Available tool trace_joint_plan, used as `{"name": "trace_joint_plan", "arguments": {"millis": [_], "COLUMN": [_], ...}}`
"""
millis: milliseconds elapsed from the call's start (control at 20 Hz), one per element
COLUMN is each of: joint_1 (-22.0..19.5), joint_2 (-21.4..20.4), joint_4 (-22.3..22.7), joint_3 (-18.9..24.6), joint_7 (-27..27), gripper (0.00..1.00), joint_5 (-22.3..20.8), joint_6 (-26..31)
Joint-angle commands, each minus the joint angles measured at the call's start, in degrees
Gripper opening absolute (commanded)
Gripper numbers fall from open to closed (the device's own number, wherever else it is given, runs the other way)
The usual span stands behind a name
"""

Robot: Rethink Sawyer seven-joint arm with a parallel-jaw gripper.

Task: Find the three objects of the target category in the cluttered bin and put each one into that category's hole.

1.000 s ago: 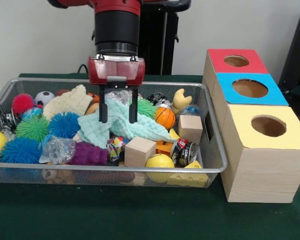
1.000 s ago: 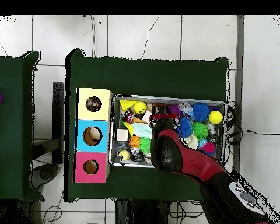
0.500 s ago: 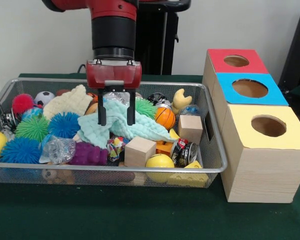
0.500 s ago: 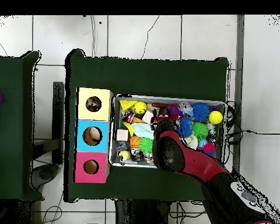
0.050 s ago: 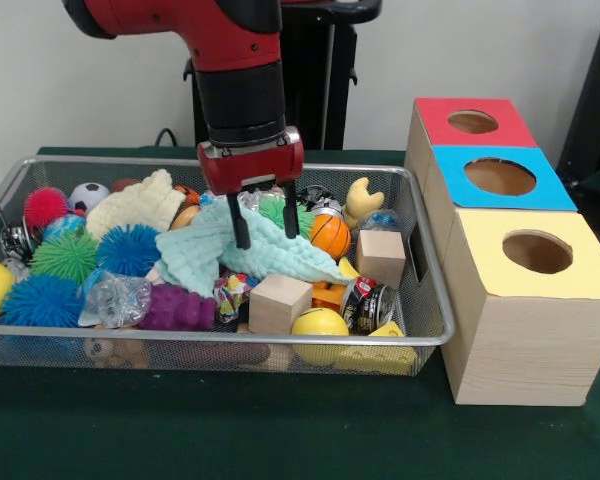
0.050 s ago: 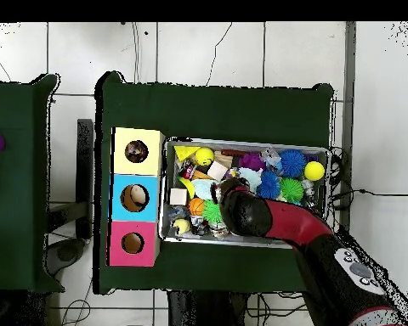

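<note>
the gripper (image 5: 265, 224) hangs over the middle of the wire bin (image 5: 280, 341), tilted a little, its jaws spread and empty, with the 2 tips resting on or just above the mint cloth (image 5: 212, 255); which of the 2 cannot be told. the arm (image 6: 275, 222) covers part of the bin from above.

relative to the mint cloth: a green spiky ball (image 5: 292, 213) and a small basketball (image 5: 330, 236) lie just behind and beside it, toward the boxes. 2 wooden cubes sit on that same side, 1 (image 5: 381, 257) near the bin's end wall, the other (image 5: 279, 302) just in front of the cloth. a yellow ball (image 5: 319, 328) and a can (image 5: 368, 304) lie in front of it by the near rim. on its other side are a blue spiky ball (image 5: 128, 248), a purple knobbly toy (image 5: 177, 309) and a cream cloth (image 5: 137, 204).

beside the bin on the green worktop (image 5: 230, 430) stand 3 boxes in a row, each with a round hole on top: yellow box (image 5: 532, 300), blue box (image 5: 500, 178), red box (image 5: 470, 122). the target category cannot be told.
</note>
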Motion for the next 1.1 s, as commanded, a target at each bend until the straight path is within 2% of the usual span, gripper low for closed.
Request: {"name": "trace_joint_plan", "arguments": {"millis": [50,400,650,1100], "joint_1": [0.4,-1.3,-2.1,-2.9], "joint_2": [3.4,2.2,-0.6,-1.3], "joint_4": [-12.0,-12.0,-11.0,-11.1], "joint_3": [7.3,9.7,10.9,11.9], "joint_7": [-12.0,-8.5,-6.7,-6.4], "gripper": [1.00,1.00,1.00,1.00], "joint_5": [-6.5,-8.6,-7.3,-6.8], "joint_6": [12.1,13.6,16.2,18.7]}}
